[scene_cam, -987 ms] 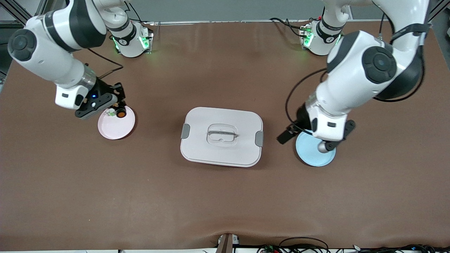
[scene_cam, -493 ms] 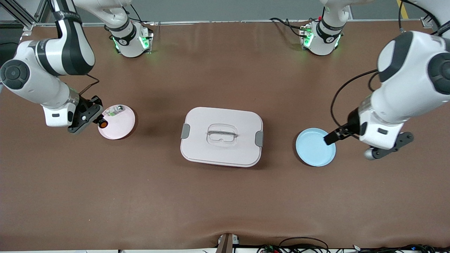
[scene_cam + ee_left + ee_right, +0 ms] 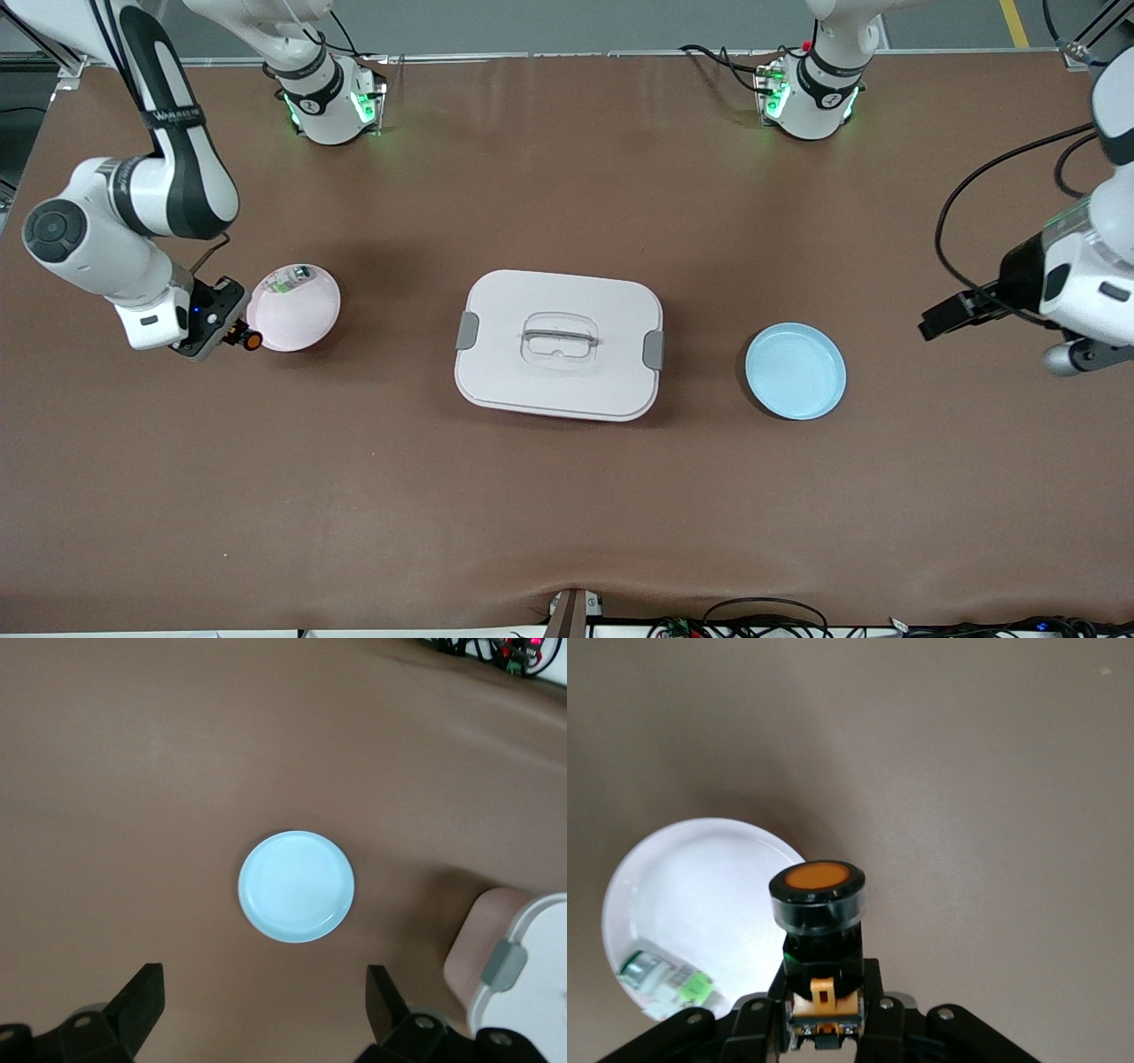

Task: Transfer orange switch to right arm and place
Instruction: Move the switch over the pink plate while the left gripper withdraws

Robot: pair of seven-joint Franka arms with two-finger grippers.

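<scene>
I am holding the orange switch (image 3: 816, 920) in my right gripper (image 3: 232, 335), pinched tight at its black body, with the round orange cap (image 3: 252, 340) sticking out from the fingers. The switch is up in the air, just over the bare counter (image 3: 567, 496) beside the pink plate (image 3: 306, 319), at the right arm's end. A small whitish-green part (image 3: 289, 279) is lying on that plate. The switch's long way is running out from my gripper toward the plate, so I think a short move that way is all it needs. My left gripper (image 3: 266, 1014) is waiting wide open and empty, well apart, past the blue plate (image 3: 795, 370). A white lidded box (image 3: 559, 344) is sitting between the plates.
</scene>
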